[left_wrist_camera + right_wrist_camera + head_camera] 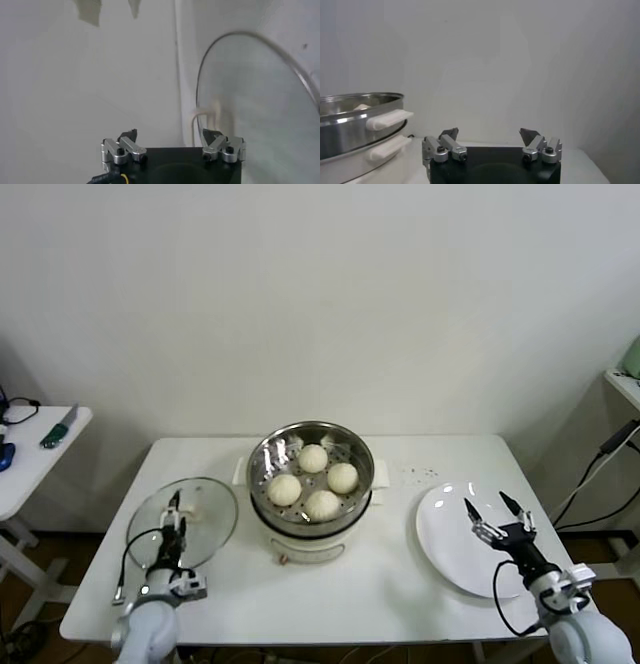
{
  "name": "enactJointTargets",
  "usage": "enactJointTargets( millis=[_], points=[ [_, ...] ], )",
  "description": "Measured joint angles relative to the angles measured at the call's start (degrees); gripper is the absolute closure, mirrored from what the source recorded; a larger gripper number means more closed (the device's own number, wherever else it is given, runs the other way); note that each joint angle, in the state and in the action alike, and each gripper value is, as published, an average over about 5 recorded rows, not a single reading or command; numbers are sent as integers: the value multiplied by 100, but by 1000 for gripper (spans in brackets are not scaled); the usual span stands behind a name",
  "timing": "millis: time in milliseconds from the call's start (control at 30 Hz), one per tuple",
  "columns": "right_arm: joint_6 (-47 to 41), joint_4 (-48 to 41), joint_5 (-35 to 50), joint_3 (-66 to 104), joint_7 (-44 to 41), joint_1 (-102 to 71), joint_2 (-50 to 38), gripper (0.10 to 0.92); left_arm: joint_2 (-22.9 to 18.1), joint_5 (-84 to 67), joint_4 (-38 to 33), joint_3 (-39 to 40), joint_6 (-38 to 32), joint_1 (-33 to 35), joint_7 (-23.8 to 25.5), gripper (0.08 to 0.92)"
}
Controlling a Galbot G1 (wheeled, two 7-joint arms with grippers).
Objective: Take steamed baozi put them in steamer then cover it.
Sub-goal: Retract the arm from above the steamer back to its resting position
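With your left gripper (176, 515) hanging over the near part of the cover (183, 522), fingers parted and holding nothing, the lid is the job in hand. Its cream handle (196, 507) sits just beyond and inboard of the fingertips, so line the jaws up across the handle's narrow side before you drop; in the left wrist view the handle (209, 117) shows pale behind the glass, off toward one finger, not centred. Centre it first. Close only once both fingers straddle the handle, because glass gives no purchase and the metal rim would likely slip.

Lift straight up, keep the lid level, then carry it across to the steamer (311, 480), which stands mid-table on its white base, just beside the lid. All four baozi (313, 480) already sit inside the basket, so lower the cover squarely onto the steel rim and watch that it doesn't catch on the side handle.

Your right gripper (500, 517) is spread wide and empty above the white plate (460, 540), clear of the path; leave it there.
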Motion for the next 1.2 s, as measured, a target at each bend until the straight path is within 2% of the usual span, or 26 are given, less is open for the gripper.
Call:
enactJointTargets(
  millis=[400,867,967,1200],
  points=[
    [26,-96,-161,34,-76,15,148,203,80,7,627,34,-25,-505,-48,177],
    [81,-157,-410,39,-165,21,330,203,184,-271,961,127,-68,-847,-79,177],
    [96,-171,-466,38,-178,20,372,203,186,-344,1018,138,-104,-882,-75,210],
    [106,-212,-559,57,-193,35,459,203,219,-482,1086,145,-215,-889,-47,407]
  ],
)
